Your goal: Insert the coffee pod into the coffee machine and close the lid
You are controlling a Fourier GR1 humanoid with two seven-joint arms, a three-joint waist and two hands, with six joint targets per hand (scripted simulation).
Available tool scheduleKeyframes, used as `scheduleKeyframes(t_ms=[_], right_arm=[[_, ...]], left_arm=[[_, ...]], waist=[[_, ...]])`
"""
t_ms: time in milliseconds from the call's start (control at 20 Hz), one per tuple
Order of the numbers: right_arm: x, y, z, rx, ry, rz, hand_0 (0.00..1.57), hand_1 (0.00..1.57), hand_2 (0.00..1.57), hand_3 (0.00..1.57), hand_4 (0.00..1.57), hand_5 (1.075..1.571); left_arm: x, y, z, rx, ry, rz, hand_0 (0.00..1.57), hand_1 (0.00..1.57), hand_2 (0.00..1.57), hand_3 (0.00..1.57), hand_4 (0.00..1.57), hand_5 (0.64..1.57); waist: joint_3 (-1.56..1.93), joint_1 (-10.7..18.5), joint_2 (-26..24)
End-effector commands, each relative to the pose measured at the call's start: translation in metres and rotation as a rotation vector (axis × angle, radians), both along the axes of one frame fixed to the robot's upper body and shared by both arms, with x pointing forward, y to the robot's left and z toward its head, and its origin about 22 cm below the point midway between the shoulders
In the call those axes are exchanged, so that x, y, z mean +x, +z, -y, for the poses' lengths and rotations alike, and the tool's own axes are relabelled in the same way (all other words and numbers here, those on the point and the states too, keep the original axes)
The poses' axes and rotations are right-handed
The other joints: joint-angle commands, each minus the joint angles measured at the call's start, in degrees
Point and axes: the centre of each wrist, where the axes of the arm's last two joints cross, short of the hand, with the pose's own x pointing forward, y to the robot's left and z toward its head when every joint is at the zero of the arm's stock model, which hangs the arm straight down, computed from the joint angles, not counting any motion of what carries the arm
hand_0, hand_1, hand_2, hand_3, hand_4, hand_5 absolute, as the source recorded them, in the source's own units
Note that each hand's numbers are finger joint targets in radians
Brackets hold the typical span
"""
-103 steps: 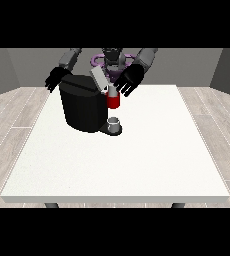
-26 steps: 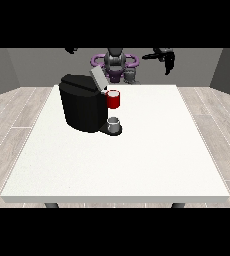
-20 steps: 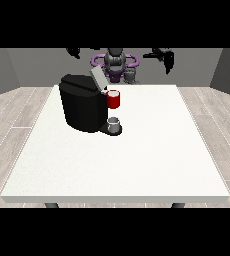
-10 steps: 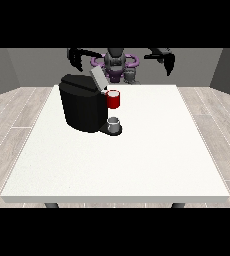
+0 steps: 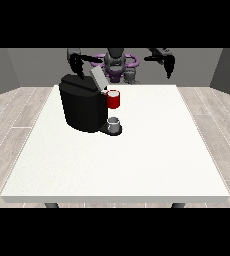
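Observation:
A black coffee machine [image 5: 82, 107] stands on the white table [image 5: 137, 160] at the back left. Its grey lid [image 5: 97, 78] is tilted up. At the machine's front is a red brew head [image 5: 113, 99], and a small grey cup [image 5: 114, 123] sits on the drip stand below it. I cannot pick out the coffee pod. The hand at the view's left [image 5: 77, 63] hangs above the machine's back, fingers pointing down, a little left of the lid. The hand at the view's right [image 5: 168, 63] is raised above the table's far right edge, fingers hanging down, holding nothing.
The robot's torso [image 5: 118, 65] stands behind the table's far edge. Grey wood floor surrounds the table. The table's front and right parts carry no objects.
The hand at the view's left has come down a little toward the lid; the other stays raised and out to the side. The hand at the view's left now hangs just above the machine near the lid. The lid stays up.

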Motion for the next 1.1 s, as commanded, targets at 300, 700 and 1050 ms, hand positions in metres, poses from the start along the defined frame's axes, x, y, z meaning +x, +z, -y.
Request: scheduleKeyframes(t_ms=[300, 700, 1050], right_arm=[[0.028, 0.029, -0.019, -0.028, 0.015, 0.032, 0.00, 0.00, 0.00, 0.00, 0.00, 1.571], [0.024, 0.002, -0.028, -0.055, 0.061, 0.082, 0.00, 0.00, 0.00, 0.00, 0.00, 1.571], [0.037, 0.019, -0.043, -0.058, 0.073, 0.084, 0.00, 0.00, 0.00, 0.00, 0.00, 1.571]], left_arm=[[-0.017, 0.007, -0.010, -0.004, -0.002, 0.048, 0.00, 0.00, 0.00, 0.00, 0.00, 1.571], [-0.011, 0.021, -0.020, 0.037, 0.014, 0.089, 0.00, 0.00, 0.00, 0.00, 0.00, 1.571], [-0.003, 0.033, -0.019, 0.023, 0.020, 0.075, 0.00, 0.00, 0.00, 0.00, 0.00, 1.571]], waist=[[-0.02, 0.52, 2.78], [-0.01, 1.02, 6.72], [0.00, 0.94, 5.80]])
